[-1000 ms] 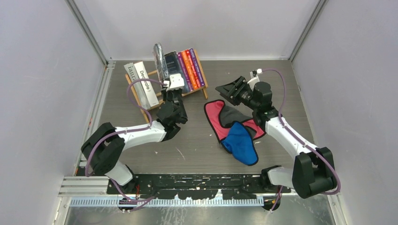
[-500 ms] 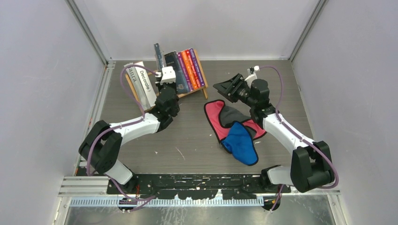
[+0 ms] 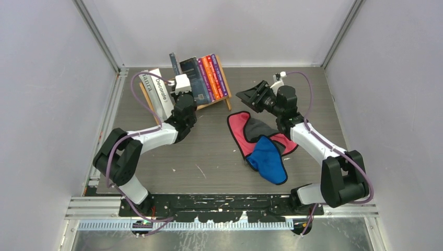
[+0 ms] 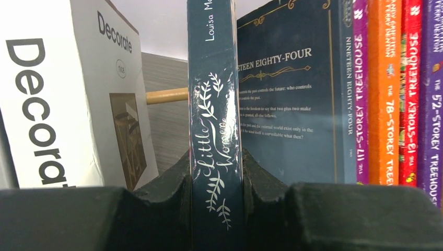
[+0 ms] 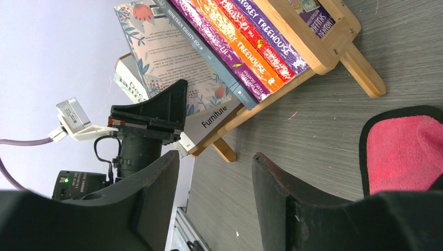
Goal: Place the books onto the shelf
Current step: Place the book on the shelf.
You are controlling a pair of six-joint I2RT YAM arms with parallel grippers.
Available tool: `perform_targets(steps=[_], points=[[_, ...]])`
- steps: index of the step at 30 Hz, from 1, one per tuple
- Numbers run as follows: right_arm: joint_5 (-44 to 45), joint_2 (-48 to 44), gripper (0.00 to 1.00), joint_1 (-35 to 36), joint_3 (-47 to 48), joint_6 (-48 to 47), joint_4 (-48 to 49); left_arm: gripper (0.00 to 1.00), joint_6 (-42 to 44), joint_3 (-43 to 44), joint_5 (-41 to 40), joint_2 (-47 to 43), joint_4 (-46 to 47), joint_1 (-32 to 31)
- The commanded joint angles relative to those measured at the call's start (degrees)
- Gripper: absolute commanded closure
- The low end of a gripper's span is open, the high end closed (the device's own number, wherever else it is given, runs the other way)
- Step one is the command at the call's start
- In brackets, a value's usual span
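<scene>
Between your left fingers (image 4: 156, 209), which are matt black plastic, the dark paperback (image 4: 215, 130) has a smooth, glossy spine. Left of them, the Decorate book (image 4: 52, 94) looks like matt card. Beyond your right fingers (image 5: 156, 193), the shelf (image 5: 324, 47) is bare pale wood and the red cloth (image 5: 402, 151) is fuzzy.

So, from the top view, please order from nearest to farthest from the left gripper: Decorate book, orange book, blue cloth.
1. Decorate book, just left of the left gripper.
2. Orange book, in the row to its right.
3. Blue cloth, far right, toward the bases.
</scene>
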Motion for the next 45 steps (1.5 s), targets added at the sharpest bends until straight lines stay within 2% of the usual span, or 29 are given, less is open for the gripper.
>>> perform_targets(steps=[1, 26, 32, 35, 45], points=[[-0.33, 0.65, 0.41, 0.27, 2.88, -1.07, 3.91, 1.0, -2.21, 2.32, 0.88, 0.59, 6.27, 0.32], [-1.39, 2.69, 0.41, 0.26, 0.82, -1.26, 6.19, 1.0, -4.98, 1.34, -0.28, 7.91, 8.19, 0.31], [-1.5, 3.03, 0.41, 0.28, 0.64, -1.71, 6.37, 0.8, -5.68, 1.52, -0.04, 9.23, 8.08, 0.35], [-1.67, 3.25, 0.41, 0.28, 0.64, -1.77, 6.46, 0.66, -6.07, 1.54, 0.02, 8.87, 7.46, 0.33], [-2.11, 3.07, 0.41, 0.25, 0.31, -0.99, 7.19, 0.52, -8.13, 1.06, 0.96, 5.97, 3.91, 0.34]])
